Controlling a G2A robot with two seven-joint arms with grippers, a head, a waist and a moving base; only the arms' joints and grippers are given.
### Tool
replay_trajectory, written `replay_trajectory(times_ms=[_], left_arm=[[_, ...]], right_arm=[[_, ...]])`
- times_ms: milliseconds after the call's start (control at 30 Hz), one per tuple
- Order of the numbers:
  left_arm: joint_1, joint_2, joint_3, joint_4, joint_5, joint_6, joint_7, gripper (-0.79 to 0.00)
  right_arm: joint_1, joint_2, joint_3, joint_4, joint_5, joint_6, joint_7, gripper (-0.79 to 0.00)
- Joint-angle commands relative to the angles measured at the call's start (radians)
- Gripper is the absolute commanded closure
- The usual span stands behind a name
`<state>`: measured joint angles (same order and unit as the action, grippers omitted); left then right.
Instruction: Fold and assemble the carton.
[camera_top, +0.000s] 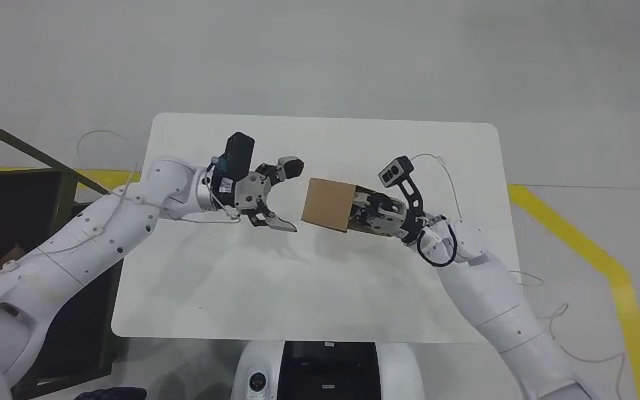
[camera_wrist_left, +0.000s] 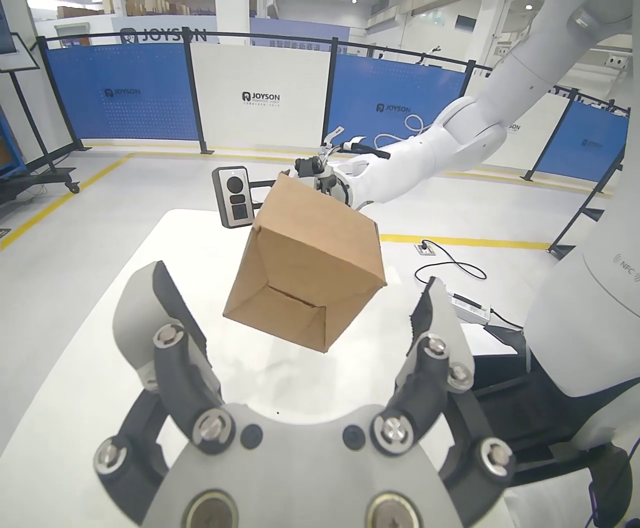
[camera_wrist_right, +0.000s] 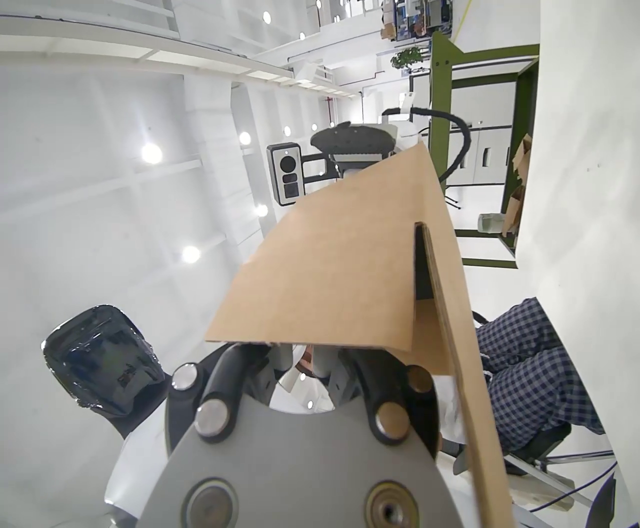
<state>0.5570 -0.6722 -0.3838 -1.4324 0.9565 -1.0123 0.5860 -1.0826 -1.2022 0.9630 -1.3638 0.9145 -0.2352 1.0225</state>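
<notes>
— When we look down from above, where do we find the carton (camera_top: 330, 204)?
— We see it held over the middle of the white worktop (camera_top: 330, 290). The right gripper (camera_top: 362, 212) is clamped on one end of it. The left gripper (camera_top: 287, 196) sits just beside the other end, apart from it, fingers spread wide.
— And from the left wrist?
— We look at the tilted carton's closed end: brown folded flaps, meeting at a seam in the middle. Between our two wide fingers (camera_wrist_left: 170, 300) and the carton we see open room, with the worktop beneath.
— From the right wrist?
— We see the right fingers closed on one cardboard panel, a flap's edge running alongside.
</notes>
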Motion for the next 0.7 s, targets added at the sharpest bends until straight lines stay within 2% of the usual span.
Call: replay_trajectory(times_ms=[0, 200, 400, 667], left_arm=[[0.001, 0.003, 0.008, -0.016, 0.016, 0.000, -0.005, -0.785], [-0.014, 0.010, 0.018, -0.028, 0.058, 0.000, -0.016, -0.785], [-0.011, 0.015, -0.010, -0.019, 0.110, 0.000, 0.005, -0.785], [0.001, 0.007, -0.032, -0.041, 0.211, 0.000, 0.051, -0.785]], right_arm=[[0.002, -0.003, -0.003, 0.005, 0.011, 0.007, 0.010, 0.000], [0.012, -0.012, -0.010, 0.022, 0.017, 0.028, 0.023, 0.000], [0.025, -0.015, -0.008, 0.034, 0.005, 0.070, 0.048, 0.000], [0.031, -0.020, -0.009, 0.035, -0.012, 0.121, 0.060, 0.000]])
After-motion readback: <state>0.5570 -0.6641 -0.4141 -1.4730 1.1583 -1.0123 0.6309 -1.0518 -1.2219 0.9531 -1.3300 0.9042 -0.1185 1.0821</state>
